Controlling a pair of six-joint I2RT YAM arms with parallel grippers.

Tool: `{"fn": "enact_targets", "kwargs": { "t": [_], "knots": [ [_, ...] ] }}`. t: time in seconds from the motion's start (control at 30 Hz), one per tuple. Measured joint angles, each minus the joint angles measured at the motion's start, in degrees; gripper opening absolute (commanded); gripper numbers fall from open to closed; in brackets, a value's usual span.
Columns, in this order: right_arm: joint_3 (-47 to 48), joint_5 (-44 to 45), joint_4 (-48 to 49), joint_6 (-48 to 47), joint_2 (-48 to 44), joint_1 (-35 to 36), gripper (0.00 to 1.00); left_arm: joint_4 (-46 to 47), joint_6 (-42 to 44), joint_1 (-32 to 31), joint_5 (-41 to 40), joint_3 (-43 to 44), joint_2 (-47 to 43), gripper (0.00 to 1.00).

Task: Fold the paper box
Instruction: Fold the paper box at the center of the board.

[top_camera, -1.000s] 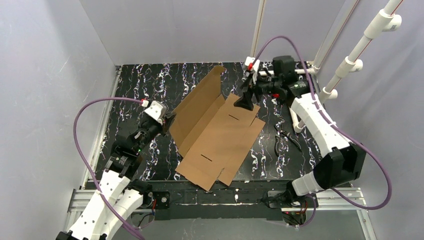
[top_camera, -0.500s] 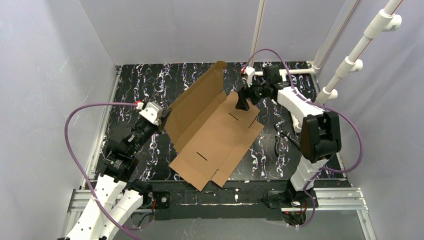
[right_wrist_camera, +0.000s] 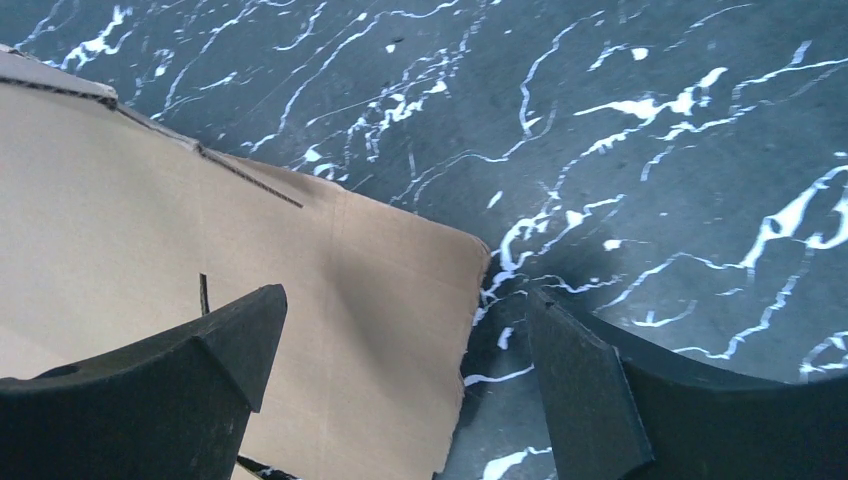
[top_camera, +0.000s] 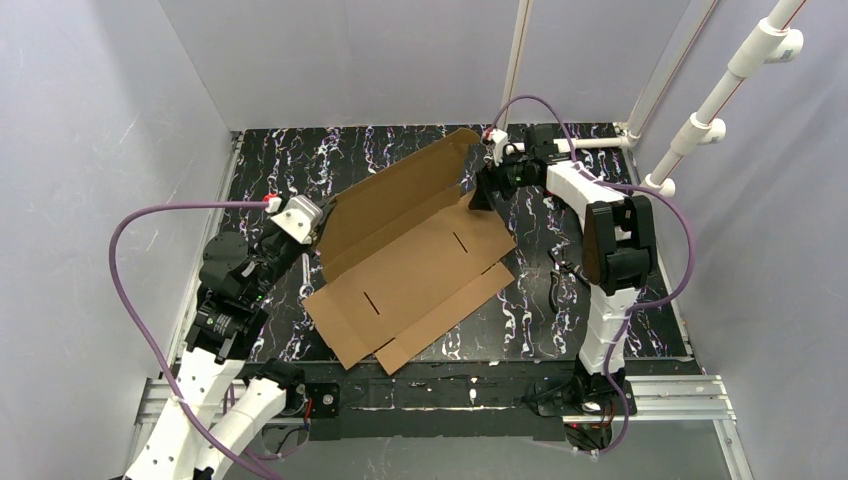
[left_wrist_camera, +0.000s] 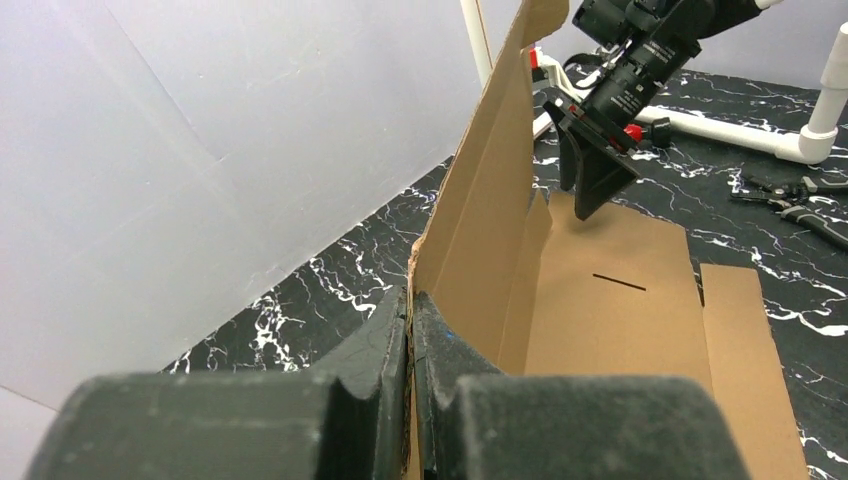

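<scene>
left arm: base at 7 o'clock in the top view, elbow bent, forearm reaching toward 1 o'clock. left gripper (top_camera: 324, 226) pinched tight on an edge of the paper box (top_camera: 420, 262). right arm: rises from 5 o'clock, stretched toward 12, wrist turned to 9 o'clock. right gripper (top_camera: 478, 196) points down, jaws spread wide, closed on nothing.

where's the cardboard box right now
In the top view the cardboard box lies mid-table, its left flap raised and pinched by the left gripper; the open right gripper is at its far corner.
</scene>
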Motion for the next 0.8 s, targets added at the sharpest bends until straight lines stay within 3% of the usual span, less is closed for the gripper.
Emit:
{"fn": "enact_targets", "kwargs": {
  "t": [0.37,0.6,0.8],
  "knots": [
    [-3.89,-8.04,-0.57,-1.20,0.48,-0.42,0.97,-0.26,-0.20,0.00,-0.57,0.35,-1.01,0.00],
    [-6.62,-12.72,-2.01,-4.55,0.46,-0.68,0.82,-0.31,-0.11,0.00,-1.36,0.37,-0.94,0.00],
    [-8.98,-14.38,-1.90,-5.66,0.02,-0.83,0.56,-0.33,0.02,0.00,-2.54,0.37,-0.90,0.00]
  ]
}}
